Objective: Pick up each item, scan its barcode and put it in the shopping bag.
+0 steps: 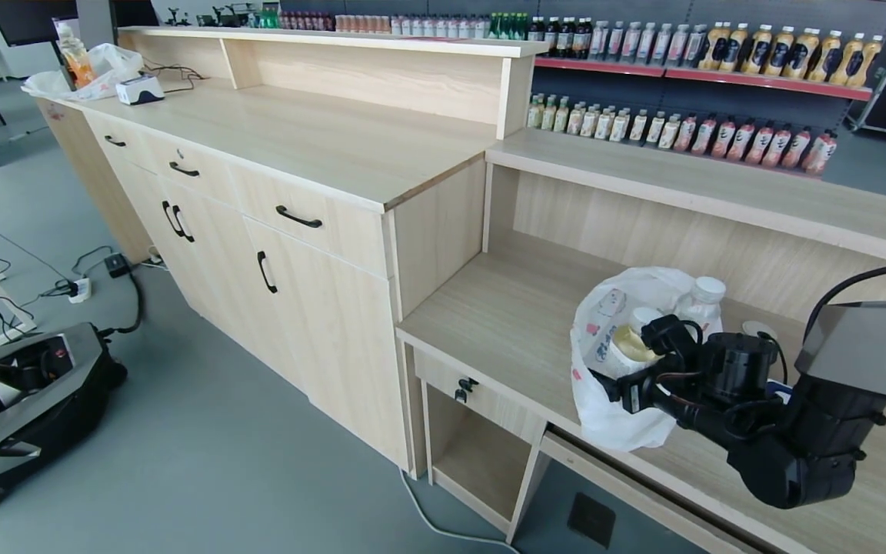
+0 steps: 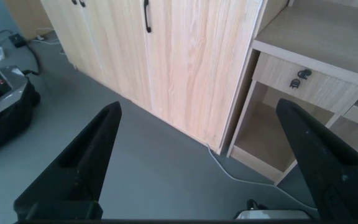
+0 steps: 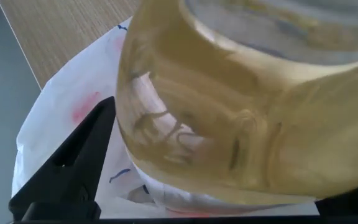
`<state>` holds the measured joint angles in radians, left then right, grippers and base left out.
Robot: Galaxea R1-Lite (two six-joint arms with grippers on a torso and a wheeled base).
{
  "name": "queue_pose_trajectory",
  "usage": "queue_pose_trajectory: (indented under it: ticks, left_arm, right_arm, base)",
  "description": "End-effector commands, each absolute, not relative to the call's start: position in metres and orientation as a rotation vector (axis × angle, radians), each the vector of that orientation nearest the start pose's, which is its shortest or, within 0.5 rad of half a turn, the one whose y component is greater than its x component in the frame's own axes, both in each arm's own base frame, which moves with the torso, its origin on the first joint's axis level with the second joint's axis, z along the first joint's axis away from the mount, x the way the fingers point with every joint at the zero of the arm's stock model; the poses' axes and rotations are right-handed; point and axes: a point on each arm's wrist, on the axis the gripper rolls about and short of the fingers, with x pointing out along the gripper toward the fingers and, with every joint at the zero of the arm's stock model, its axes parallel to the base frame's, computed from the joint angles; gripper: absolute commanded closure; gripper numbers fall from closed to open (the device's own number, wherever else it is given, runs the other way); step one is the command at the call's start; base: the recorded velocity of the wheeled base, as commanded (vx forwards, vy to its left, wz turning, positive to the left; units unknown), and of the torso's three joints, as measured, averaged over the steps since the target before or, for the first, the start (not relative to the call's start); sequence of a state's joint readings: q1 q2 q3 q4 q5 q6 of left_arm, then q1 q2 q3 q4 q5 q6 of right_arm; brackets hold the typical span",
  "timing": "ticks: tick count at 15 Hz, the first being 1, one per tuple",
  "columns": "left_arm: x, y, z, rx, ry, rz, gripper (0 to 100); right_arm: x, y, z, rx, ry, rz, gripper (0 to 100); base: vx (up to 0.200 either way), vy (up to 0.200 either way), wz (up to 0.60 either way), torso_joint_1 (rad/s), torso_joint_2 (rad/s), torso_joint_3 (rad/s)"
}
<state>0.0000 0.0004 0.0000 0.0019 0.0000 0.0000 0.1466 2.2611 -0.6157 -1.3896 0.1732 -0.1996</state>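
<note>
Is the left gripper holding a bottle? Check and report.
No, the left gripper is open and empty; only grey floor, a cable and wooden furniture show in its gap.

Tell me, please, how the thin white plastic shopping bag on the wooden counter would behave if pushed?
The white plastic shopping bag looks crumpled and limp, so it would probably buckle rather than slide whole. The white-capped clear bottle standing inside likely weighs it down, though a shove might tip it.

I read the shopping bag (image 1: pixel 612 419) as white w/ red + blue smudges; bottle (image 3: pixel 241 106) pale yellow, cap prob. white. Right gripper (image 1: pixel 639 362) black, surface (image 1: pixel 504 308) light wood grain, floor (image 1: pixel 220 431) flat grey.
</note>
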Motion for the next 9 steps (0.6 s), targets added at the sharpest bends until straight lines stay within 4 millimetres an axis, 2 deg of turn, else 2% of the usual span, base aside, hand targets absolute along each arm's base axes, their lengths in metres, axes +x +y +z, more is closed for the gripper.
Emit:
queue_pose_trajectory:
  ticks: [1,2,4,5,6,7,8,9]
  left_arm:
    - [-0.023,0.000,0.075,0.000,0.002,0.000,0]
    - [-0.023,0.000,0.075,0.000,0.002,0.000,0]
    - [-0.023,0.000,0.075,0.000,0.003,0.000,0]
    - [-0.023,0.000,0.075,0.000,0.002,0.000,0]
    - [-0.023,0.000,0.075,0.000,0.003,0.000,0]
    - [-0.023,0.000,0.075,0.000,0.003,0.000,0]
    - [-0.023,0.000,0.075,0.000,0.003,0.000,0]
    - [-0.023,0.000,0.075,0.000,0.002,0.000,0]
  right_arm:
    - [0.349,0.056,0.041,-0.190,0.178,0.339,0]
    - [0.349,0.056,0.055,-0.192,0.151,0.338,0]
    - [0.343,0.053,0.098,-0.194,0.089,0.326,0]
    - [0.339,0.052,0.111,-0.200,0.077,0.324,0]
    - [0.326,0.047,0.135,-0.225,0.048,0.309,0]
    - [0.314,0.040,0.149,-0.263,0.044,0.288,0]
    - [0.306,0.036,0.154,-0.285,0.049,0.281,0]
    - [0.289,0.022,0.161,-0.369,0.072,0.251,0]
  base:
    - [0.000,0.000,0.00,0.000,0.00,0.000]
    - [0.000,0.000,0.00,0.000,0.00,0.000]
    - [0.000,0.000,0.00,0.000,0.00,0.000]
    - [0.000,0.000,0.00,0.000,0.00,0.000]
    - [0.000,0.000,0.00,0.000,0.00,0.000]
    - [0.000,0.000,0.00,0.000,0.00,0.000]
    - [0.000,0.000,0.00,0.000,0.00,0.000]
    - [0.000,0.000,0.00,0.000,0.00,0.000]
